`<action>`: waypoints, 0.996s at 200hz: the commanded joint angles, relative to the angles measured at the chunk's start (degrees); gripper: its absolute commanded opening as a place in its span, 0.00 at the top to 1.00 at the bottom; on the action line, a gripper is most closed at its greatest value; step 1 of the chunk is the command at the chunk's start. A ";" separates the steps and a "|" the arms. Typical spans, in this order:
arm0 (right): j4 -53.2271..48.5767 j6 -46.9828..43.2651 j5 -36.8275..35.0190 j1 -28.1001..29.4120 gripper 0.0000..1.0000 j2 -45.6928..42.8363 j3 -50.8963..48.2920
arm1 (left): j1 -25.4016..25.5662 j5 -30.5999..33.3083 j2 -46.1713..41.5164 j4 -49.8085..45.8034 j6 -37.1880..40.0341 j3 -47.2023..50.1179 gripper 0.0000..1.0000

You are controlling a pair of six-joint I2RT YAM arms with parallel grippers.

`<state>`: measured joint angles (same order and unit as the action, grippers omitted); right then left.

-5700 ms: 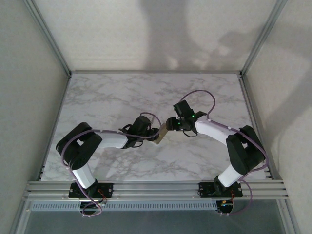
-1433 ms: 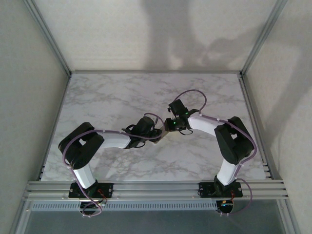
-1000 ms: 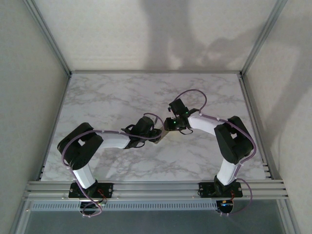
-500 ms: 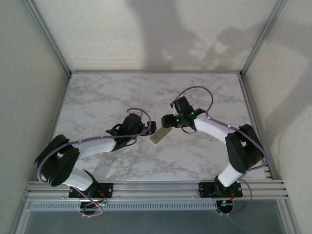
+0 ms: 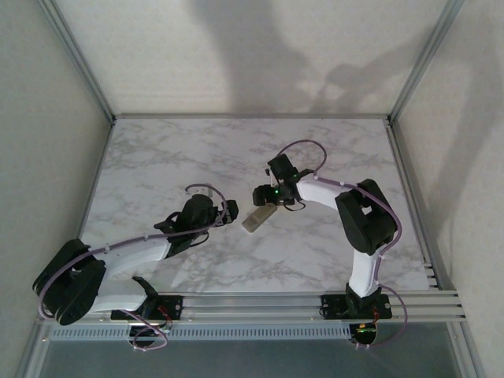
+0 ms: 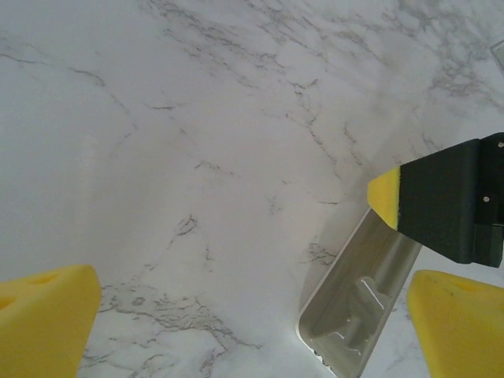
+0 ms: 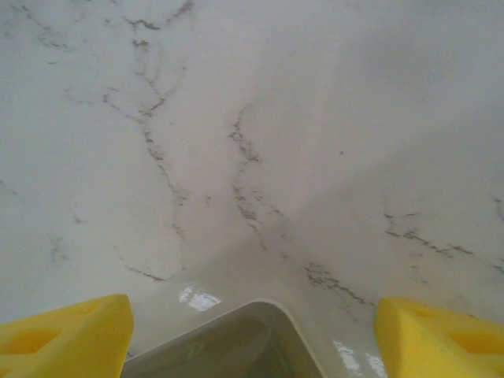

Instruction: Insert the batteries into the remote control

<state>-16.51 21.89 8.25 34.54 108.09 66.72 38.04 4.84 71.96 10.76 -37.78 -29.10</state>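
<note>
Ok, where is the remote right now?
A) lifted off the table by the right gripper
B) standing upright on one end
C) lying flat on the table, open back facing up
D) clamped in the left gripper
C: the remote control lies flat on the marble table with its tan open back up. The left gripper and right gripper both stand open beside it, and neither clamps it.

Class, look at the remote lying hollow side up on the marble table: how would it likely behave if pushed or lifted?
The remote looks like a thin moulded plastic shell, so it is probably stiff and light. Flat and box-shaped, it should slide, not roll. Its glossy finish on the smooth table suggests it may skid or spin if pushed off-centre.
</note>
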 commanded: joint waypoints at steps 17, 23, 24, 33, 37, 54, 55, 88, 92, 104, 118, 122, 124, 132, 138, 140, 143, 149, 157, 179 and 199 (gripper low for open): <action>1.36 2.70 4.14 2.37 0.20 -4.76 -5.68 | -0.47 4.06 -2.00 -1.75 -0.13 0.71 0.01; 1.35 3.21 4.12 2.90 0.20 -5.84 -6.62 | -0.47 4.28 -2.09 -1.71 0.05 0.80 0.00; 1.33 3.23 4.09 2.90 0.20 -5.99 -6.79 | -0.45 4.33 -2.09 -1.71 0.06 0.80 0.00; 1.78 4.19 4.29 3.54 0.21 -7.59 -8.17 | -0.60 4.60 -2.18 -1.71 0.24 0.82 0.01; 1.93 4.61 4.47 3.90 0.21 -8.22 -8.89 | -0.70 4.72 -2.18 -1.71 0.25 0.87 0.01; 2.26 6.41 3.94 5.66 0.21 -11.25 -11.83 | -1.00 4.91 -2.56 -1.41 0.34 1.34 0.00; 2.31 6.50 3.91 5.77 0.21 -11.42 -12.03 | -1.06 4.96 -2.59 -1.43 0.29 1.38 0.01; 2.79 9.35 3.64 11.11 0.22 -14.61 -15.91 | -1.65 5.00 -3.45 -0.66 0.07 2.50 0.00; 2.73 9.46 3.67 11.73 0.22 -14.88 -16.15 | -1.70 5.00 -3.54 -0.74 0.07 2.54 0.00; 1.55 9.24 3.00 13.83 0.22 -15.57 -16.03 | -1.83 5.00 -3.88 -0.83 0.16 2.74 0.01; -0.52 7.76 1.33 15.31 0.22 -16.77 -15.42 | -1.94 5.06 -4.58 -0.76 0.08 3.15 0.00; -1.17 7.09 0.80 15.49 0.22 -17.17 -15.19 | -2.00 5.09 -4.83 -0.75 0.07 3.23 0.00; -1.51 6.82 0.41 15.58 0.22 -17.34 -15.08 | -2.01 5.09 -4.88 -0.77 0.07 3.32 0.01; -2.98 5.47 -1.79 15.66 0.22 -18.12 -14.65 | -2.08 5.07 -5.37 -0.83 0.07 3.48 0.00; -3.97 4.22 -4.32 15.64 0.22 -18.58 -14.24 | -2.17 5.11 -5.71 -0.83 0.07 3.67 0.00; -4.25 3.73 -4.96 15.68 0.22 -18.61 -14.11 | -2.22 5.16 -5.76 -0.85 0.07 3.69 0.00; -4.64 2.90 -6.14 15.65 0.22 -18.70 -13.89 | -2.24 5.18 -5.96 -0.85 0.09 3.83 0.00; -5.05 1.28 -8.03 15.64 0.22 -18.71 -13.32 | -2.27 5.18 -6.23 -0.88 0.07 3.99 0.00; -4.89 -0.85 -10.45 15.63 0.22 -18.36 -12.92 | -2.36 5.24 -6.54 -0.79 -0.06 4.26 0.01; -2.46 -6.48 -13.06 15.64 0.22 -15.37 -11.70 | -2.54 5.10 -6.84 -0.58 -0.28 4.52 0.00; 0.00 -9.99 -11.29 15.70 0.22 -12.47 -10.73 | -2.63 4.99 -7.08 -0.90 -0.19 4.55 0.00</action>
<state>-18.55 18.98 -0.69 50.15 92.20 53.93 36.10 8.67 66.02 10.33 -37.76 -24.97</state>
